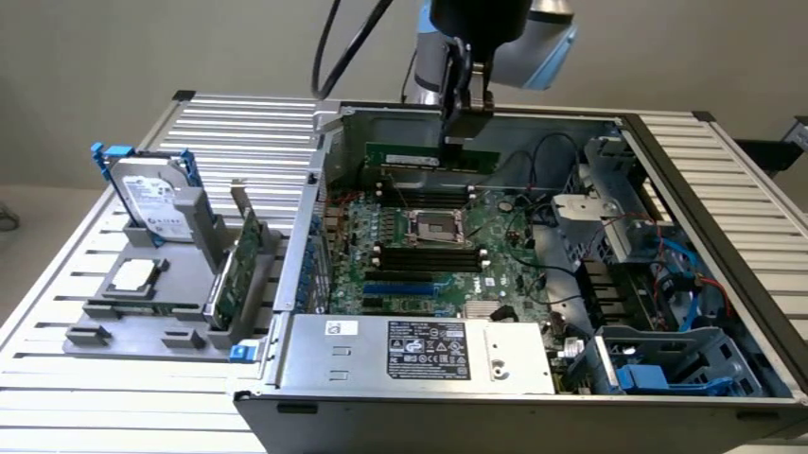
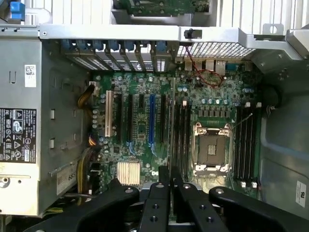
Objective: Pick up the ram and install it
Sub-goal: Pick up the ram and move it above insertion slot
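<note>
Green ram [image 1: 407, 157] hangs clamped in the jaws, arm [image 1: 505, 33] pointing straight down over the motherboard [image 1: 430, 260].

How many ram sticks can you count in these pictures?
1: the ram, gripped by the tool above the motherboard. Others may be hidden.

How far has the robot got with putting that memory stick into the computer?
Pickup looks done: the gripper is shut on the ram, holding it above the motherboard inside the open computer case. Left to do: it is not yet seated in any of the black memory slots.
</note>
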Controlling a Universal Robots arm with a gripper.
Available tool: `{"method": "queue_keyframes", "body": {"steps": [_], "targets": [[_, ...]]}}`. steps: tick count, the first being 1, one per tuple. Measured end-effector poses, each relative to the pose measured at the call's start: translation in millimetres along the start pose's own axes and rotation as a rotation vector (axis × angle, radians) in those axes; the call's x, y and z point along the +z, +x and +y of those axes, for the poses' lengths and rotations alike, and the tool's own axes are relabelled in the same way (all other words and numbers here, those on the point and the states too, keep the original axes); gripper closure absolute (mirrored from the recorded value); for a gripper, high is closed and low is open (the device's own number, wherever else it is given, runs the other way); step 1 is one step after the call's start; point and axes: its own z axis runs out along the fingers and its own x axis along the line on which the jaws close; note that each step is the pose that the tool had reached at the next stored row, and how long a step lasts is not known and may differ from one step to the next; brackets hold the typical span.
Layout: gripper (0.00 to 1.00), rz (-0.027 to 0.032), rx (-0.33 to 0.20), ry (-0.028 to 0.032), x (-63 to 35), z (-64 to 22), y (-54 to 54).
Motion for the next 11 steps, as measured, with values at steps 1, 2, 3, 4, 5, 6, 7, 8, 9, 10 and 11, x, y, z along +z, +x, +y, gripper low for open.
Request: {"method": "queue_keyframes", "body": {"steps": [1, 2, 3, 4, 5, 6, 7, 8, 9, 10, 11], "targets": [[0.87, -0.0006, 0.000, 0.0001, 1.3, -1.2, -1.6], [0.87, -0.0016, 0.000, 0.0003, 2.5, -2.5, -3.2], [0.87, -0.0028, 0.000, 0.0005, 3.5, -3.7, -4.6], [0.87, -0.0044, 0.000, 0.0009, 4.3, -4.7, -5.8], [0.87, -0.0065, -0.001, 0.0015, 5.1, -5.7, -6.9], [0.87, -0.0087, -0.001, 0.0022, 5.9, -6.7, -7.9], [0.87, -0.0109, -0.001, 0.0029, 6.6, -7.8, -9.0], [0.87, -0.0131, -0.001, 0.0036, 7.3, -8.8, -10.0], [0.87, -0.0151, -0.001, 0.0043, 8.1, -9.8, -11.0], [0.87, -0.0171, -0.001, 0.0050, 8.8, -10.9, -12.0], [0.87, -0.0187, -0.001, 0.0056, 9.6, -12.0, -12.9]]}}
